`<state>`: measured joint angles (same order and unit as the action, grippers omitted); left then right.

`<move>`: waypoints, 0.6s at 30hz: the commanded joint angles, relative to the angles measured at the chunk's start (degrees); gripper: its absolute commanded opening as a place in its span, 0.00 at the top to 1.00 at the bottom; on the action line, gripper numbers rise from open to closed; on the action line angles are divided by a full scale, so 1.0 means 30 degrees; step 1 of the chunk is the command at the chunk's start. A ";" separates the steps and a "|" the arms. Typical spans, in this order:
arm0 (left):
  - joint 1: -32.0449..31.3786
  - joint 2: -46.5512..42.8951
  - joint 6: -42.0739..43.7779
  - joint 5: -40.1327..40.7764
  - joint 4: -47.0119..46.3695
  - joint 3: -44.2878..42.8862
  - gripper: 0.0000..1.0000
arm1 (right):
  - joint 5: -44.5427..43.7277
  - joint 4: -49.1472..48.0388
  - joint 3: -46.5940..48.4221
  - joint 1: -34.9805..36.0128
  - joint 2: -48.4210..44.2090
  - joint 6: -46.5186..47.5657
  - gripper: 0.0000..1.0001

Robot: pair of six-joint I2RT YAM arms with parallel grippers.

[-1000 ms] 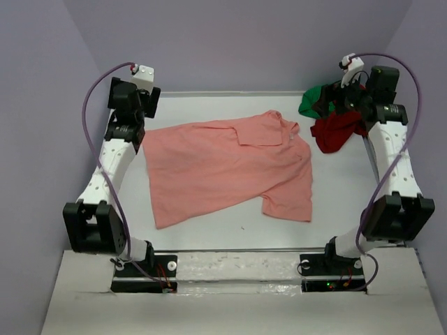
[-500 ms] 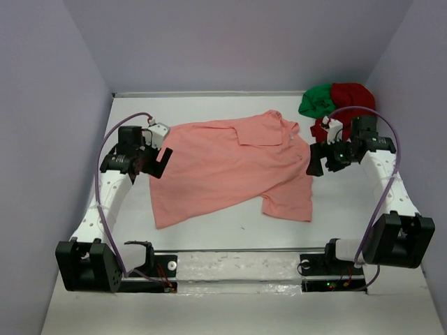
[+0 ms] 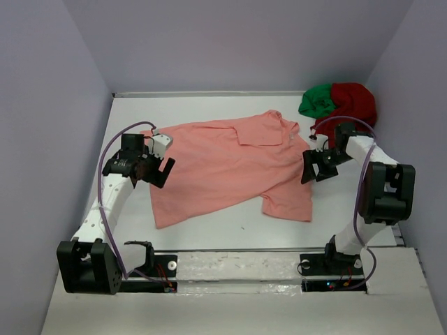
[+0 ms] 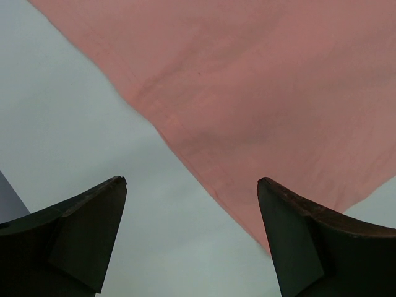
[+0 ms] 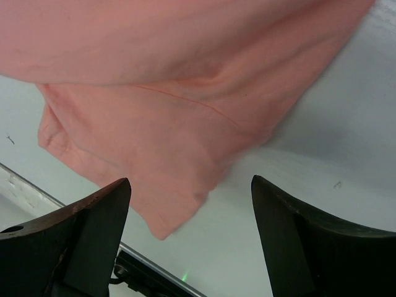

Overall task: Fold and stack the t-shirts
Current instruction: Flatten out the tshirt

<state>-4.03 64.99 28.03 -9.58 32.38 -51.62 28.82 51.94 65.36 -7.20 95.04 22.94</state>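
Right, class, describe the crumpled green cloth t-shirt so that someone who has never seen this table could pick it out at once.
Start at the white table and go to its far right corner, beyond the spread-out salmon-pink cloth t-shirt. Two bunched shirts lie there touching; the green cloth t-shirt is the left one, beside the dark red cloth t-shirt, and the only green shirt.

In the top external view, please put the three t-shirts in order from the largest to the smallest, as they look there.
1. salmon-pink t-shirt, spread out flat, clearly the largest.
2. dark red t-shirt, bunched up.
3. green t-shirt, bunched up. It looks only somewhat smaller than the dark red one, so these two are less sure.
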 commanded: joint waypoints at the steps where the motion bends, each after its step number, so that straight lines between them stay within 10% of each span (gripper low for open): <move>1: -0.0004 -0.0511 0.0060 -0.0086 0.0046 0.0037 0.01 | 0.0734 -0.0702 0.1735 -0.0090 0.0894 -0.0029 0.17; 18: -0.0033 -0.0658 -0.0350 0.0879 0.0368 -0.0343 0.01 | 0.0267 -0.1494 0.4404 -0.0090 0.4850 -0.0146 0.19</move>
<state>-4.03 64.95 27.55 -7.81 32.45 -51.33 29.78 48.75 76.25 -7.20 108.53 22.90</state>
